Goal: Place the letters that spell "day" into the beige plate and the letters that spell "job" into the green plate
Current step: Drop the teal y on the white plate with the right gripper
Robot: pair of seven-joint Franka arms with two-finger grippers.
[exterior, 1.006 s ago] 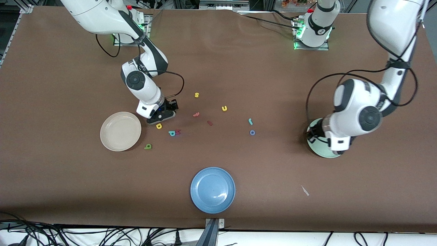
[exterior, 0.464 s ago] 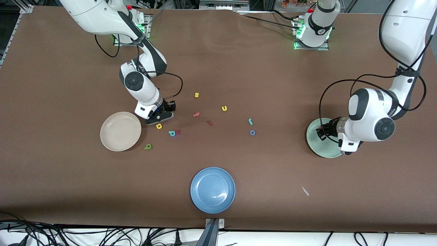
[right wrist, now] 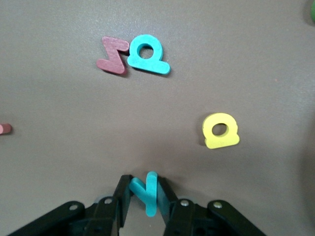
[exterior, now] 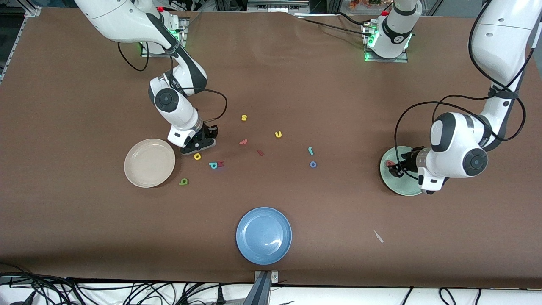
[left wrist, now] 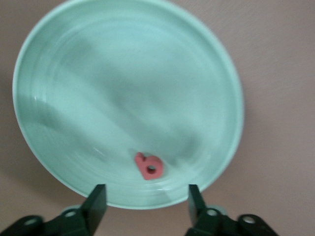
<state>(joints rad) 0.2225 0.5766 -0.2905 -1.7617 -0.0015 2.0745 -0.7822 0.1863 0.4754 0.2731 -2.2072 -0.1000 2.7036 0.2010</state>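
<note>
The teal "y" [right wrist: 149, 194] is pinched in my right gripper [right wrist: 142, 183], which is shut on it low over the table beside the beige plate [exterior: 149, 163]. Close by lie the yellow rounded letter [exterior: 197, 156] [right wrist: 220, 130] and, nearer the camera, the green rounded letter [exterior: 183, 181]. My left gripper [exterior: 396, 167] [left wrist: 146, 192] hangs open over the green plate [exterior: 402, 182] [left wrist: 128, 73]. The salmon "b" [left wrist: 149, 166] [exterior: 389, 163] lies loose in that plate. The teal "j" [exterior: 310, 150] and blue "o" [exterior: 313, 164] rest mid-table.
A teal letter [exterior: 213, 165] touches a dark red one [exterior: 220, 163]. A yellow "s" [exterior: 244, 117], yellow "u" [exterior: 278, 134], red "t" [exterior: 243, 142] and dark red bar [exterior: 260, 152] lie scattered mid-table. A blue plate [exterior: 264, 235] sits near the front edge.
My left gripper swung over the green plate and opened, leaving the salmon "b" lying in it. My right gripper closed on the teal "y".
</note>
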